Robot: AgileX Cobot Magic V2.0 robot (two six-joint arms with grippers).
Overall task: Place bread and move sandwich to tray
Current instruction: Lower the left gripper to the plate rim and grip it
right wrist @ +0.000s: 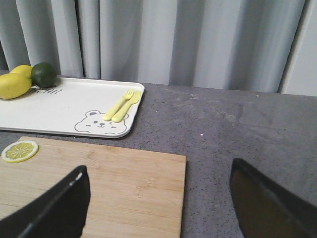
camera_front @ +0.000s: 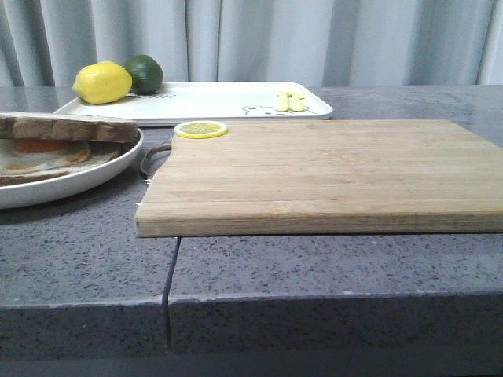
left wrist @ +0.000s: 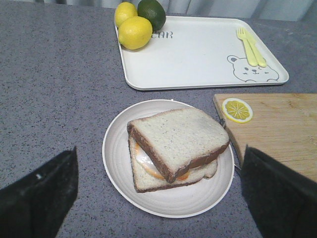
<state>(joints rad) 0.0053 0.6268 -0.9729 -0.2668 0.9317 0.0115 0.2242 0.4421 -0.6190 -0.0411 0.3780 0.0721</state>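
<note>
The sandwich lies on a round white plate at the table's left; a fried egg shows between its slices. The thick bread rests on top, skewed over the lower slice, and appears in the front view as bread. My left gripper hovers open above the plate, one finger on each side, holding nothing. Behind stands the white tray with a bear print. My right gripper is open and empty over the right end of the cutting board.
A wooden cutting board fills the table's middle, with a lemon slice at its back left corner. Two lemons and an avocado sit on the tray's left end, a yellow fork and knife on its right. Curtains hang behind.
</note>
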